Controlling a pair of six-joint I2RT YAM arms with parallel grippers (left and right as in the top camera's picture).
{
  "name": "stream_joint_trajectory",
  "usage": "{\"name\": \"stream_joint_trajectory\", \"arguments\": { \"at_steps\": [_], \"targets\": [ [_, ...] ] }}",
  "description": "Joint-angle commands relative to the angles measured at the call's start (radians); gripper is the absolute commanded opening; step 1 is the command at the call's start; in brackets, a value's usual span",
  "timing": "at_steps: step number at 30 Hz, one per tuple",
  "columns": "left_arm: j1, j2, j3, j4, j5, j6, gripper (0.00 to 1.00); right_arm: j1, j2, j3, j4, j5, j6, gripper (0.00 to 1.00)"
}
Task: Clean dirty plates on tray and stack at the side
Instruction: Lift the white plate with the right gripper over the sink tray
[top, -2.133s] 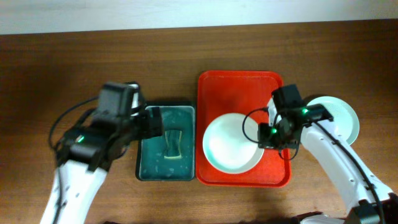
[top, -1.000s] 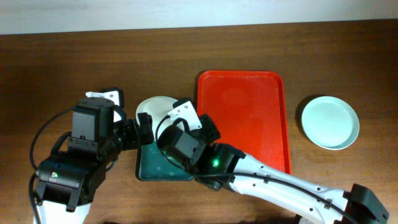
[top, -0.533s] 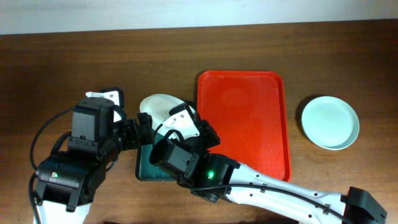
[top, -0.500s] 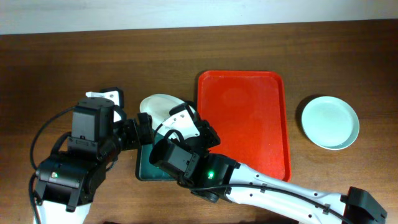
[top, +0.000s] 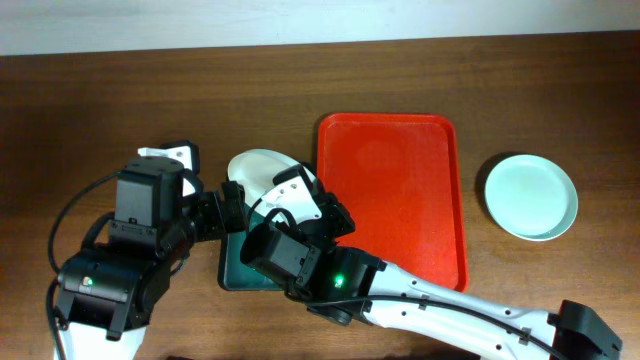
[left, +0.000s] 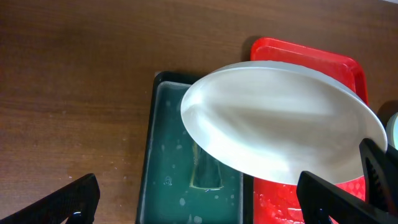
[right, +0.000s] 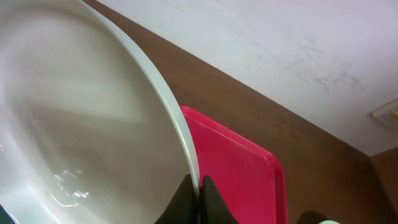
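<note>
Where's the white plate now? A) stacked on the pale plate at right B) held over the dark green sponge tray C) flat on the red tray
B: the right jaws pinch the white plate by its rim, and the left wrist view shows it above the dark green tray and its sponge; the red tray holds no plate.

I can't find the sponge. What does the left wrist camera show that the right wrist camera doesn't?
Only the left wrist view shows the dark green tray with the sponge in it, and the left gripper with its fingers wide apart. The right wrist view shows more of the pale wall. Both show the red tray, the brown table and the right gripper pinching the rim of the white plate.
</note>
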Motion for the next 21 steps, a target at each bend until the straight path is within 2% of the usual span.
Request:
{"name": "stream_joint_trajectory", "arguments": {
  "at_steps": [1,8,21],
  "targets": [
    [0.006,-0.002,0.008,-0.001,-0.006,0.0,0.99,0.003,-0.024,0.026,0.0,0.035,0.003,0.04],
    [0.006,-0.002,0.008,-0.001,-0.006,0.0,0.99,0.003,-0.024,0.026,0.002,0.035,-0.041,0.04],
    [0.006,-0.002,0.008,-0.001,-0.006,0.0,1.0,0.003,-0.024,0.026,0.005,0.035,-0.04,0.04]
  ]
}}
